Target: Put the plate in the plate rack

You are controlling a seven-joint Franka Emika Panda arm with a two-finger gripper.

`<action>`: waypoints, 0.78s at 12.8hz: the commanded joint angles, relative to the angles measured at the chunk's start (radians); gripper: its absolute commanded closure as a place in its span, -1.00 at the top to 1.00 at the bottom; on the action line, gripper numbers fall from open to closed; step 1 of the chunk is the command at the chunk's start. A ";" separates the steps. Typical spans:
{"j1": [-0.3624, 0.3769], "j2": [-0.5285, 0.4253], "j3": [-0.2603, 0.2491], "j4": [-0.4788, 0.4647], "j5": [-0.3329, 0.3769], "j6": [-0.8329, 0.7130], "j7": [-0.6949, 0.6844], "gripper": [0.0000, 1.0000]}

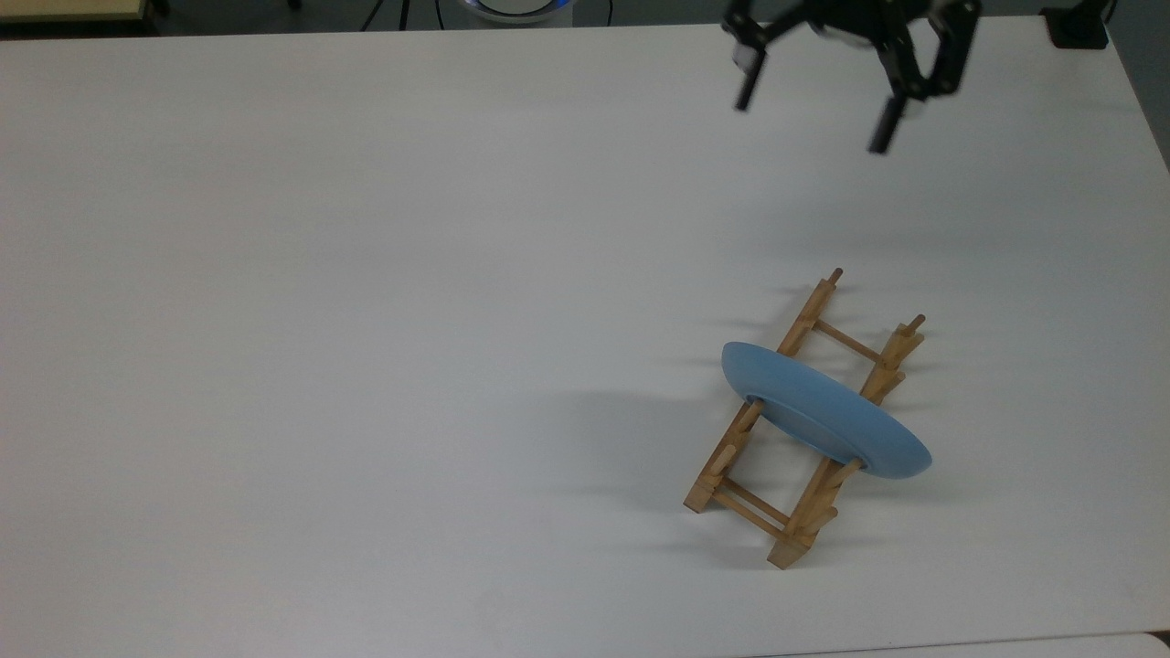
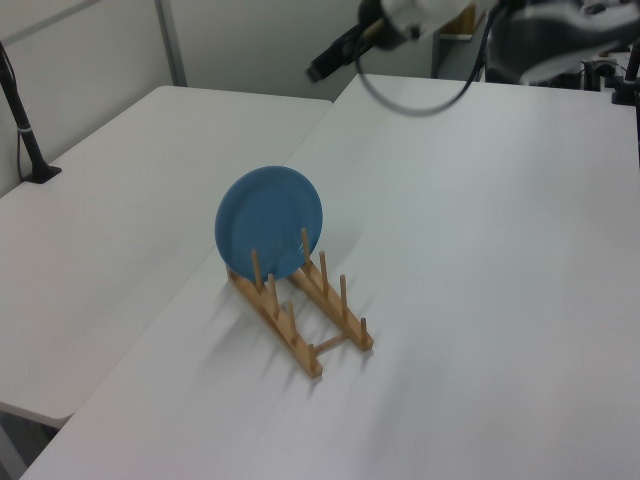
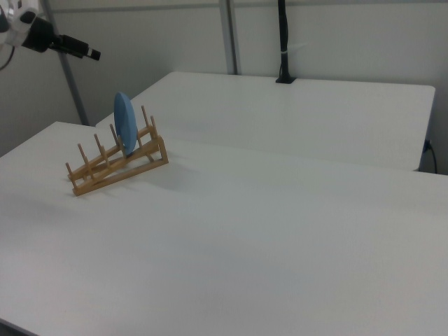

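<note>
The plate [image 1: 823, 411] stands on edge in the plate rack [image 1: 804, 425], caught between upright pegs on both rails, tilted a little and overhanging the rack on each side in the top view. In the left view it sits at the rack's far end, with empty pegs nearer the camera. Nothing touches it, so the placing looks done; what remains, by my judgement, is only for the arm to clear away. The rack rests on the white counter [image 1: 366, 320]. Farther off, well apart from plate and rack, the pincer [image 1: 813, 96] hangs above the counter's far edge, its fingers spread wide and empty.
</note>
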 commanded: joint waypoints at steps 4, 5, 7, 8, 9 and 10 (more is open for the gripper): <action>-0.155 -0.233 -0.039 -0.027 0.701 -0.461 -0.403 1.00; -0.169 -0.250 -0.074 -0.028 0.776 -0.533 -0.466 1.00; -0.177 -0.299 -0.207 -0.083 0.910 -0.681 -0.671 1.00; -0.182 -0.322 -0.247 -0.126 0.913 -0.674 -0.752 1.00; -0.203 -0.323 -0.258 -0.133 0.913 -0.668 -0.805 1.00; -0.261 -0.322 -0.261 -0.134 0.922 -0.631 -0.899 1.00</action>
